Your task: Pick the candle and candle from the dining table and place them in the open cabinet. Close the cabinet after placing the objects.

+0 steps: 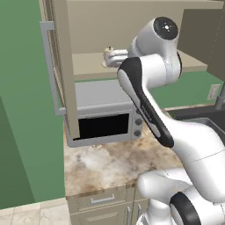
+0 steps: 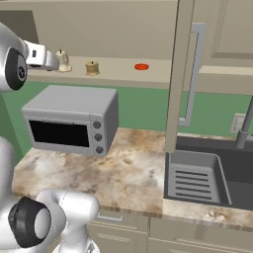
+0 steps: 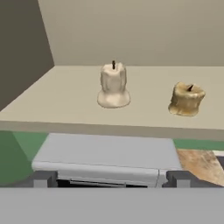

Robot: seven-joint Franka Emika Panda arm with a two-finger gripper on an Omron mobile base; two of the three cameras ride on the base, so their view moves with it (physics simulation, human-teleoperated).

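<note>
Two candles stand upright on the beige shelf [image 3: 65,94] of the open cabinet. The taller cream candle [image 3: 113,85] is on the left and the squat golden-brown candle [image 3: 186,99] is to its right. My gripper [image 3: 111,179] is open, drawn back a little in front of the shelf's edge, with nothing between its fingertips [image 3: 43,178]. From the right base view the gripper [image 2: 53,61] is just left of the cream candle [image 2: 63,61], with the golden-brown candle [image 2: 92,68] further right. The dining table is out of view.
A flat red disc [image 2: 142,66] lies on the same shelf. The cabinet doors [image 1: 61,66] [image 2: 179,74] stand open with long silver handles [image 2: 195,74]. A grey microwave [image 2: 74,121] sits on the marbled counter [image 2: 128,173] below, and a sink [image 2: 197,180] is to the right.
</note>
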